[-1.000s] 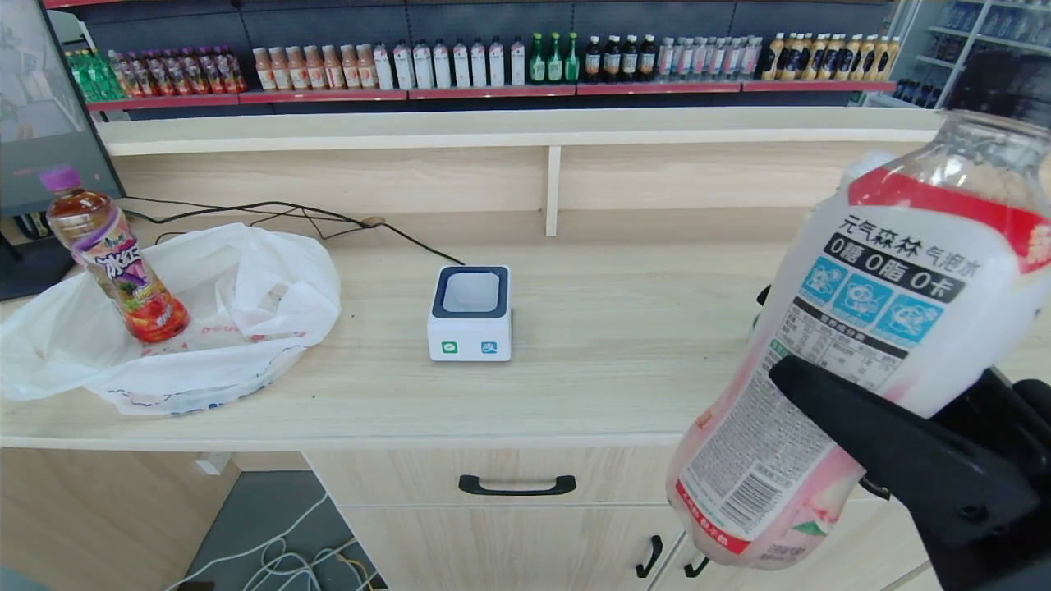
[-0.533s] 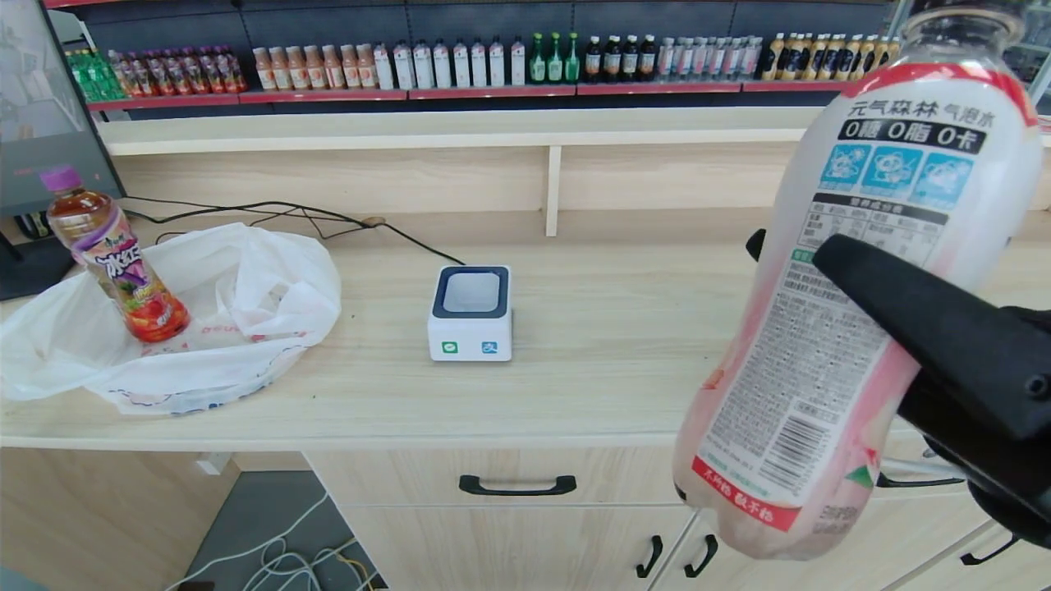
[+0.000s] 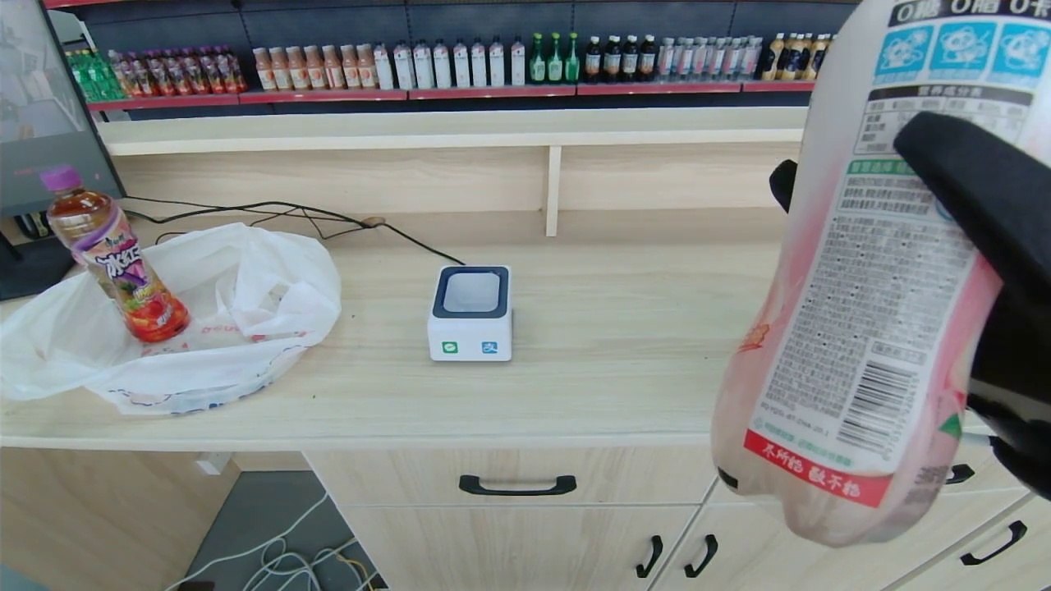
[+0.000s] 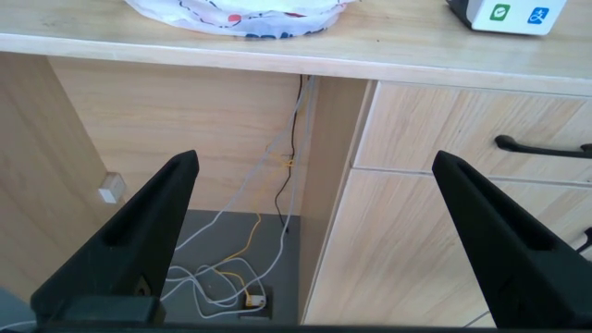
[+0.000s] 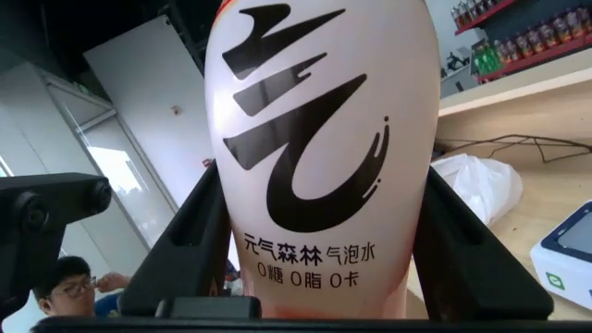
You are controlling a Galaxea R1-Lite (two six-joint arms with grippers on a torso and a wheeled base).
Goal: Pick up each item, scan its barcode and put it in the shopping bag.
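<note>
Risen higher since a second ago, pink-and-white plastic drink bottle [image 3: 862,328], pinched by right claw [image 3: 870,176] over light wooden worktop's [image 3: 616,328] front edge (barcode facing the head camera), left claw [image 4: 314,231] spread wide below the worktop, white cube scanner [image 3: 470,314] mid-worktop, purple-capped brown tea bottle [image 3: 107,258] standing on white plastic shopping bag [image 3: 246,287]

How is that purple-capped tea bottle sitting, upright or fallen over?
Upright, slightly tilted. The tea bottle stands on its base on the spread white shopping bag, purple cap on top.

The right end effector [image 3: 862,164] has lifted the pink bottle [image 3: 854,345] higher (and more upright).
</note>
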